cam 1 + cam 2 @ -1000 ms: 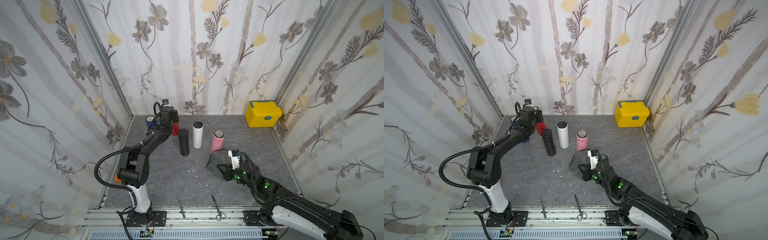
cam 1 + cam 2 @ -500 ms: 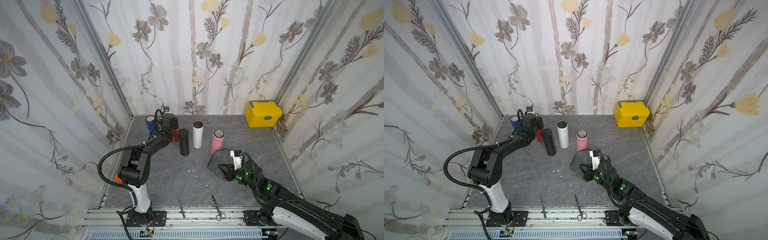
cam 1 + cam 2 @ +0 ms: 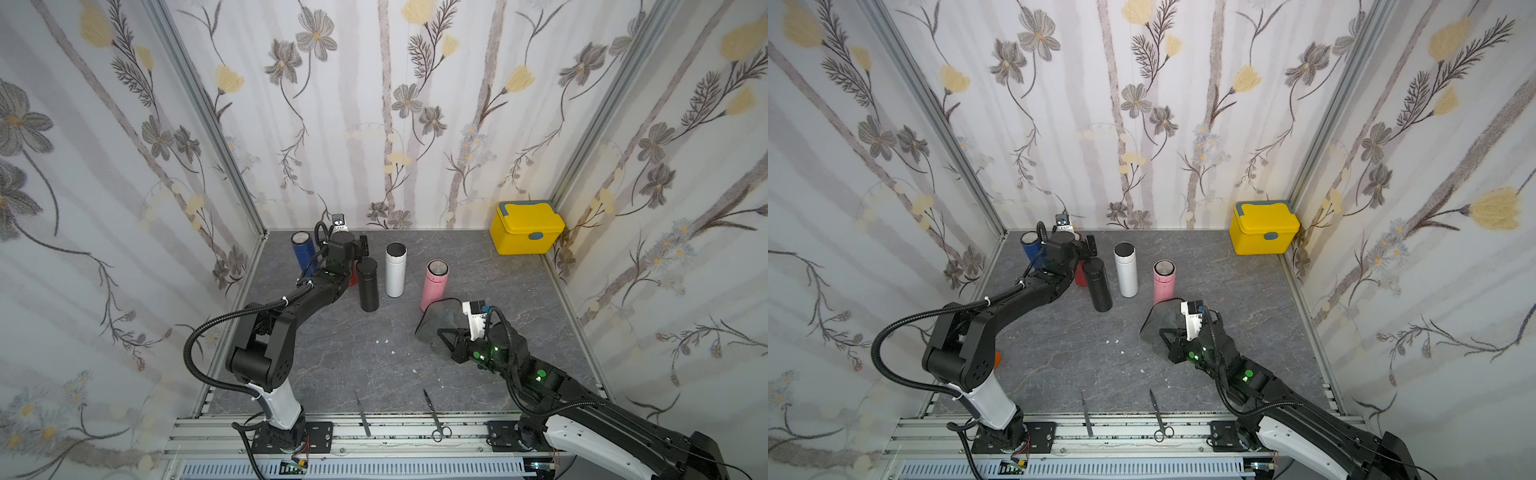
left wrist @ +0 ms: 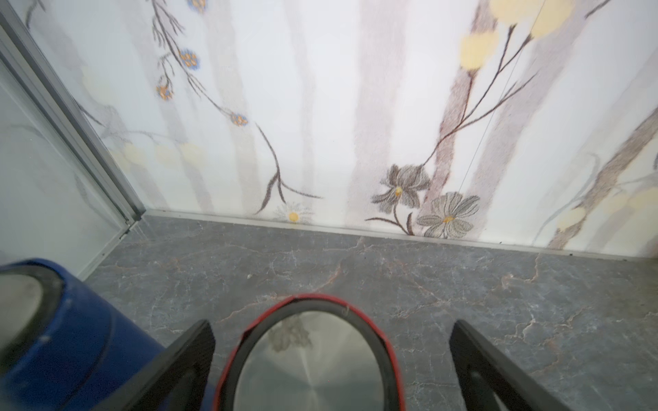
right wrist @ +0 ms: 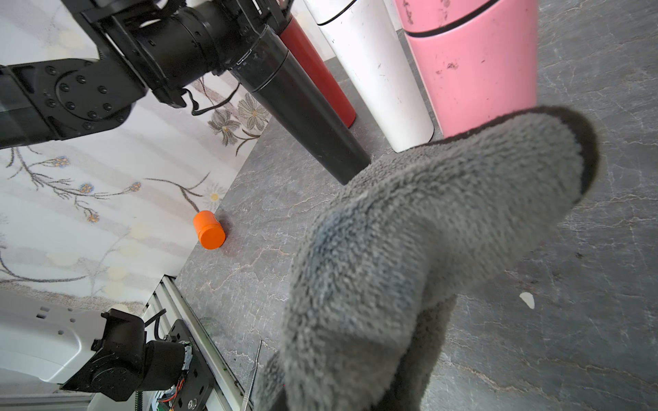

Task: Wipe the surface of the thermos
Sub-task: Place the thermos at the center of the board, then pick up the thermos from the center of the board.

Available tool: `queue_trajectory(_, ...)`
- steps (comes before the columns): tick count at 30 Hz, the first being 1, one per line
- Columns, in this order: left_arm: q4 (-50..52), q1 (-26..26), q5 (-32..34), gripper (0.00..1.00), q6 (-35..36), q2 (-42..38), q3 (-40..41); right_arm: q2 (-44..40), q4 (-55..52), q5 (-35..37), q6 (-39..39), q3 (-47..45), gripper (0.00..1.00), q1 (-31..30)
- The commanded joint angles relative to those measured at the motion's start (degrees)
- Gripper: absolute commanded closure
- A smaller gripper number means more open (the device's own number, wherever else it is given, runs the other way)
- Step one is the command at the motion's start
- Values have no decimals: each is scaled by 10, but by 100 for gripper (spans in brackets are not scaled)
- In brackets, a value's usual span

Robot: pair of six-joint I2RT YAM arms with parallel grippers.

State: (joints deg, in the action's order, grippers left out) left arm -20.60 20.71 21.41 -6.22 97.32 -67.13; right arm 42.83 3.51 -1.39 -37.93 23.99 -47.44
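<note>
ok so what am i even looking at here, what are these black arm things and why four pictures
Two robot arms stand at the front edge of the table. Two pictures look down from overhead, nearly identical; two come from cameras on the arms' wrists. The left claw stands open either side of a red thermos, not gripping it. The right claw is shut on a grey cloth. Also standing: a blue thermos, black thermos, white thermos, pink thermos and a yellow box. Scissors lie near the front.
</note>
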Motion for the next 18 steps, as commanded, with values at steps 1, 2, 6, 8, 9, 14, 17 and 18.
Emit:
queue_trajectory(1, 28, 1, 23, 0, -9, -33, -21, -3, 23, -5, -2, 5, 100, 0)
queue_trajectory(2, 39, 2, 26, 0, -12, -46, -25, -4, 23, -5, -1, 5, 100, 0)
queue_trajectory(6, 105, 16, 23, 0, -36, -100, -51, -11, 12, -4, -6, 8, 100, 0)
queue_trajectory(8, 158, 25, -8, 0, -69, -129, -61, -18, 6, -1, -10, 7, 100, 0)
queue_trajectory(9, 179, 28, -31, 0, -88, -140, -62, -21, 5, 1, -13, 6, 100, 0)
queue_trajectory(14, 250, 50, -110, 0, -143, -205, -11, -31, -10, 10, -20, 3, 100, 0)
queue_trajectory(17, 243, 65, -123, 0, -147, -240, 31, -32, -14, 10, -20, 3, 100, 0)
queue_trajectory(18, 241, 69, -120, 0, -147, -245, 41, -33, -14, 10, -19, 3, 100, 0)
